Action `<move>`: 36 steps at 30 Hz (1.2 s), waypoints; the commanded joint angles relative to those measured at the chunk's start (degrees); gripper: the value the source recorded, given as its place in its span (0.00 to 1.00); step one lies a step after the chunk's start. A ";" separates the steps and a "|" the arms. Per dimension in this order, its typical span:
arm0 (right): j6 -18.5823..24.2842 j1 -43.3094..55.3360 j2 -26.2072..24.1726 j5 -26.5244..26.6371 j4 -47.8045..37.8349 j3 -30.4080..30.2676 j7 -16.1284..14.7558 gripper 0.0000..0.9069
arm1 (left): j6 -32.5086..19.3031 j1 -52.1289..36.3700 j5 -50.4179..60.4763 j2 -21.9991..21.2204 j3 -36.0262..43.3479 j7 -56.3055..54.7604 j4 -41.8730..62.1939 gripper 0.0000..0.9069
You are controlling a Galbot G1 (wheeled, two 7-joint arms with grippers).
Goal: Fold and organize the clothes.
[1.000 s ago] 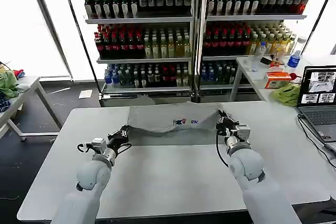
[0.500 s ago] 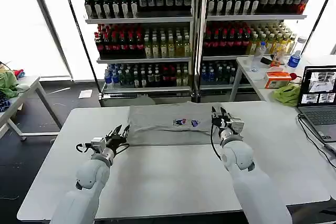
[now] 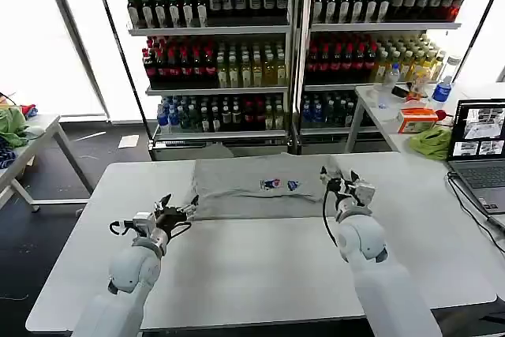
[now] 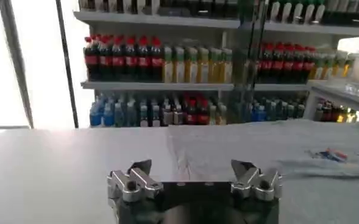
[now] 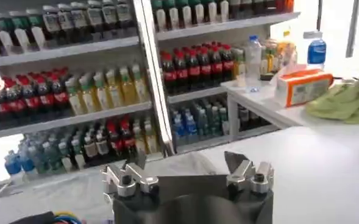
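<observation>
Now grey shirt (image 3: 264,185) flat on table (image 3: 260,266); left gripper (image 3: 175,210), right gripper (image 3: 341,181) both released, flanking shirt.

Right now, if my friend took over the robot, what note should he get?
Left gripper: open, empty, just off the shirt's near left corner.
Right gripper: open, empty, at the shirt's right edge.
Grey shirt: lies flat as a folded band across the far side of the white table, chest print up.
Done: one fold seems made, shirt let go.
Left: probably more folds, then tidying it away.
</observation>
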 commanded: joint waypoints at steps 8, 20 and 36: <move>-5.93 -7.37 -7.86 0.90 3.27 0.50 -1.05 1.00 | 0.53 0.90 -0.13 1.22 0.93 0.22 -0.74 1.00; -6.13 -6.58 -9.56 0.54 0.30 0.09 -2.80 1.00 | 1.18 0.65 0.99 1.19 2.04 0.10 0.99 1.00; -6.06 -3.35 -6.64 -0.12 -4.70 -0.58 -4.21 1.00 | 1.12 0.06 1.91 0.34 2.59 0.15 4.24 1.00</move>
